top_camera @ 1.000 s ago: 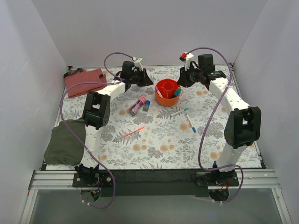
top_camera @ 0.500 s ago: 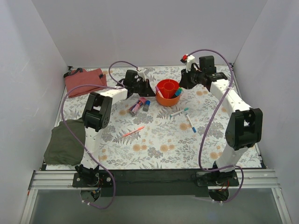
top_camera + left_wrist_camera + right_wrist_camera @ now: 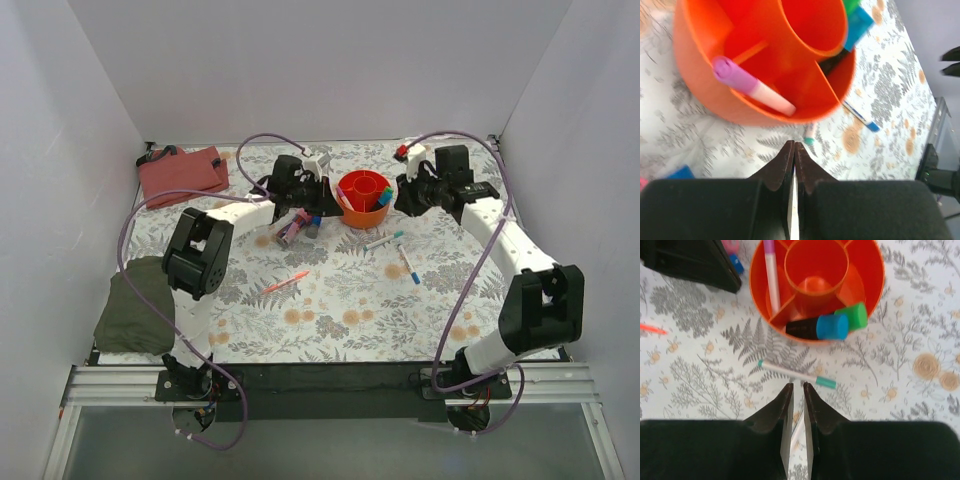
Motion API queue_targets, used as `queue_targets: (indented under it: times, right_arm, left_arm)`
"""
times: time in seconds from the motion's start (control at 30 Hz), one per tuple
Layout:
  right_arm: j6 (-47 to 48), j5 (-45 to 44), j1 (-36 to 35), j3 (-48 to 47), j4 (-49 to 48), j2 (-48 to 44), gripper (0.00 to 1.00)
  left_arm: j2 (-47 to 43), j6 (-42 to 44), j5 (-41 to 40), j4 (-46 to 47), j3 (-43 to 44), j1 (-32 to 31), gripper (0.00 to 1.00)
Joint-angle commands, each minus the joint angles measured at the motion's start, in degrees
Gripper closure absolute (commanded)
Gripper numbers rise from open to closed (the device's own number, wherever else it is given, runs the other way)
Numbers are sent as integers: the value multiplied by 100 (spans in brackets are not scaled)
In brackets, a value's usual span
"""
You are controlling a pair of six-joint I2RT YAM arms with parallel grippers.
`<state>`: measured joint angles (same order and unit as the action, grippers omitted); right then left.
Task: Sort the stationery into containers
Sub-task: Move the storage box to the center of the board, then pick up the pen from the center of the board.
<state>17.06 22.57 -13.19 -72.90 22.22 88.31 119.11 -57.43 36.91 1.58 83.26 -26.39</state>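
Note:
The orange cup (image 3: 365, 212) stands mid-table and holds a purple-capped felt-tip (image 3: 771, 275) and two black highlighters with a blue cap (image 3: 832, 326) and a green cap (image 3: 855, 315). My left gripper (image 3: 320, 200) is shut and empty, just left of the cup (image 3: 705, 75). My right gripper (image 3: 404, 198) hovers just right of the cup (image 3: 870, 295), jaws a narrow slit apart and empty, above a teal-capped felt-tip (image 3: 795, 373). On the table lie a blue-capped felt-tip (image 3: 408, 265), a pink tube (image 3: 293, 228) and an orange-red pen (image 3: 286, 282).
A red-brown pouch (image 3: 182, 172) lies at the back left. An olive-green cloth (image 3: 135, 305) lies at the left edge. White walls close in the table on three sides. The left gripper's black body (image 3: 690, 265) sits close to the cup's rim.
Both grippers have come forward and down to the cup's two sides, the left one moving right over the pink tube. The cup has shifted slightly right.

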Motion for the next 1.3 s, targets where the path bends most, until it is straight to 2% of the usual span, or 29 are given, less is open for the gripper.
queue_targets:
  times: [0.0, 0.07, 0.13, 0.2, 0.3, 0.4, 0.43, 0.53, 0.8, 1.27]
  right_arm:
    - [394, -489, -8, 915, 309, -762, 75]
    - [351, -621, 1, 1198, 458, -1077, 65]
    - [237, -683, 1, 1489, 555, -1246, 61]
    - [219, -797, 1, 1673, 766, -1422, 60]
    - [332, -1235, 1, 1893, 933, -1536, 60]
    - [596, -1316, 1, 2166, 1091, -1607, 60]
    - [719, -1351, -8, 2227, 1144, -1615, 61]
    - [843, -1439, -34, 2421, 1320, -1607, 60]
    - [650, -1493, -52, 2667, 1118, -1352, 55]
    - [272, -1237, -105, 2553, 635, -641, 54]
  left_arm:
    - [-932, -137, 54, -87, -608, -33, 100]
    - [-1249, -146, -43, -132, -994, -33, 97]
    - [-1512, -155, -157, -316, -1241, -33, 87]
    - [-1680, -198, -288, -360, -1523, -33, 74]
    - [-1944, -155, -412, -387, -1804, -33, 65]
    - [-2181, 73, -631, -361, -2094, -50, 59]
    - [-2242, 152, -693, -335, -2156, -50, 47]
    - [-2462, 486, -816, -211, -2332, -77, 35]
    - [-2577, 654, -957, -194, -2183, -85, 35]
    - [-2735, 724, -1071, -194, -2332, -85, 35]
